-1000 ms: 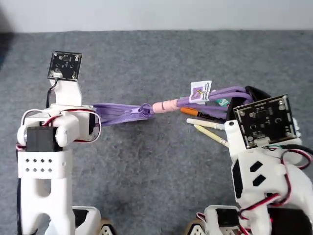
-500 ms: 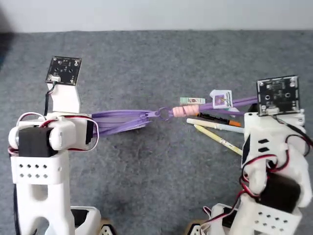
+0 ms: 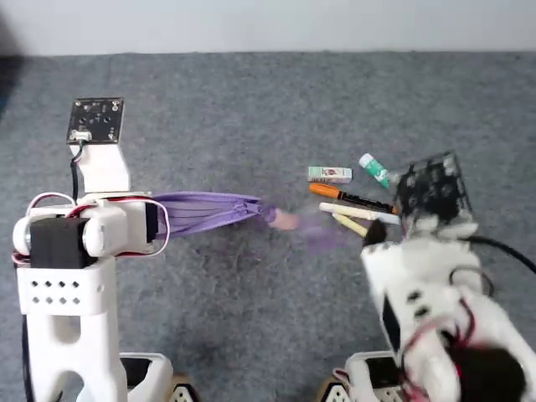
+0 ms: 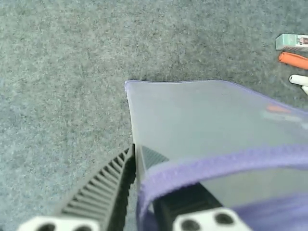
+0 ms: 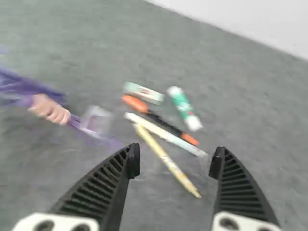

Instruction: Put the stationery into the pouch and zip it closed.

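Left jaws clamp the purple pouch; right jaws gape open by pens, a tube and small box loose on the desk.

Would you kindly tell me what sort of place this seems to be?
Probably a robotics test bench: a white left arm and right arm share a grey carpeted table, with a purple pouch and loose pens as practice objects.

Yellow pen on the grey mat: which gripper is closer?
Right. The right gripper hovers open over the yellow pen; the left gripper grips the translucent purple pouch, well away.
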Controlling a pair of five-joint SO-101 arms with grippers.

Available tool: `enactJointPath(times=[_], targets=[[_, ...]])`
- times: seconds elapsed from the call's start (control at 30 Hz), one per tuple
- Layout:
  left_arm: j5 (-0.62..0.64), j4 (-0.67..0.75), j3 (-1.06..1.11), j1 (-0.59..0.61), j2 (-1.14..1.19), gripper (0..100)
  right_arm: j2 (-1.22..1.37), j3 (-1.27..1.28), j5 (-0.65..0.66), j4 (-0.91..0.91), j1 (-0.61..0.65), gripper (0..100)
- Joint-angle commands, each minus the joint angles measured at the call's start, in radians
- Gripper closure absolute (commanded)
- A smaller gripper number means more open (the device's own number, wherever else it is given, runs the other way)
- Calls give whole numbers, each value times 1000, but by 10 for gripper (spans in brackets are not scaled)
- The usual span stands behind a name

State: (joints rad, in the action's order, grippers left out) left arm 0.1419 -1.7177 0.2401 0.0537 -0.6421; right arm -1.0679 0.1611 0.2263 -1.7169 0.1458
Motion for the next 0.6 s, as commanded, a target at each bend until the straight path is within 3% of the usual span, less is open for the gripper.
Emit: enactJointPath(times=[0.0,0.13,0.27,0.47,0.57], targets=[[25,-3,-45,3,-15,989,12,-57,-84,-81,143,769],[40,-5,-45,3,-15,989,16,-14,-160,-79,248,769],[40,-5,-45,3,-20,989,19,83,-187,-61,271,770],[40,-6,-44,3,-21,989,33,276,-170,38,211,772],[40,-6,-44,3,-21,989,124,336,-89,71,136,772]])
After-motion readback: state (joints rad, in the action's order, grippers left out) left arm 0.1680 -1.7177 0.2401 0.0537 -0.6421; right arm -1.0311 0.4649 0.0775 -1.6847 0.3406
